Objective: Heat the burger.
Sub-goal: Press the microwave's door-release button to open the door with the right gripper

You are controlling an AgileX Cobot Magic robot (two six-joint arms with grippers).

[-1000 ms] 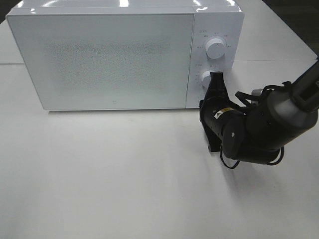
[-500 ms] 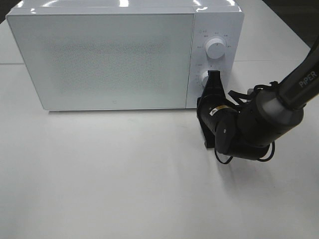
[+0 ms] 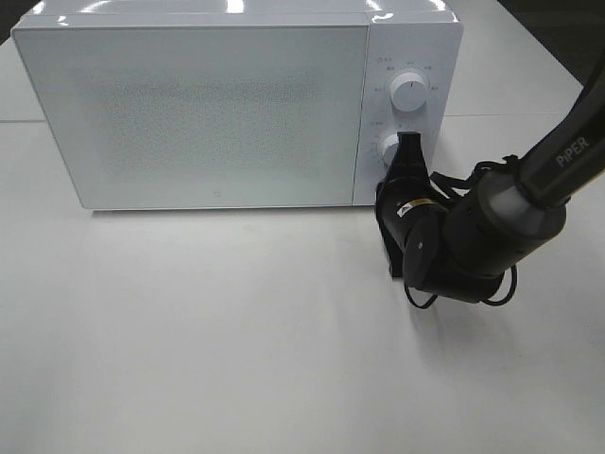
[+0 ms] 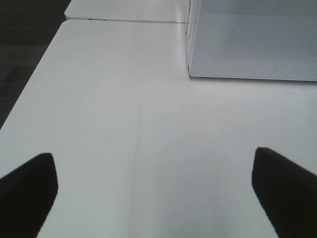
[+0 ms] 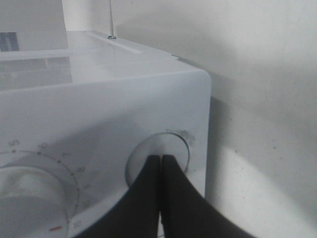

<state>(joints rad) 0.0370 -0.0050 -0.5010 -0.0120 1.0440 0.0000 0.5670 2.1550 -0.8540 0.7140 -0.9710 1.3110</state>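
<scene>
Viewing from the exterior high camera, the white box-shaped microwave oven [image 3: 217, 104] stands at the back of the plain white desk [image 3: 189, 331] with its speckled door shut. A round white dial sits above a round white push button on the control panel. The black right pincer [image 3: 408, 144] reaches up to the lower round white button [image 3: 386, 149] with its jaws pressed together, tips at that button's edge. The upper round white dial [image 3: 408, 91] is untouched. The left arm is out of this view.

The burger appears in none of the views. The shut door hides the cavity, but the burger is probably still outside, though this cannot be confirmed.

The left wrist view shows the left pincer [image 4: 152, 154] spread wide and holding nothing. It hangs over bare desk, well apart from the oven's near corner.

The right wrist view shows both dark fingers joined into a single point. That point touches the face of the lower button and grips nothing.

Step in hand, as judged: opening the door, with loading apparently still to come. The next move calls for pressing this button. Joined tips can only push against the face or rim, so a straight push on the button is needed. The jaws can stay shut and press the button, with no rotating. Slipping off the smooth button is the main risk.
</scene>
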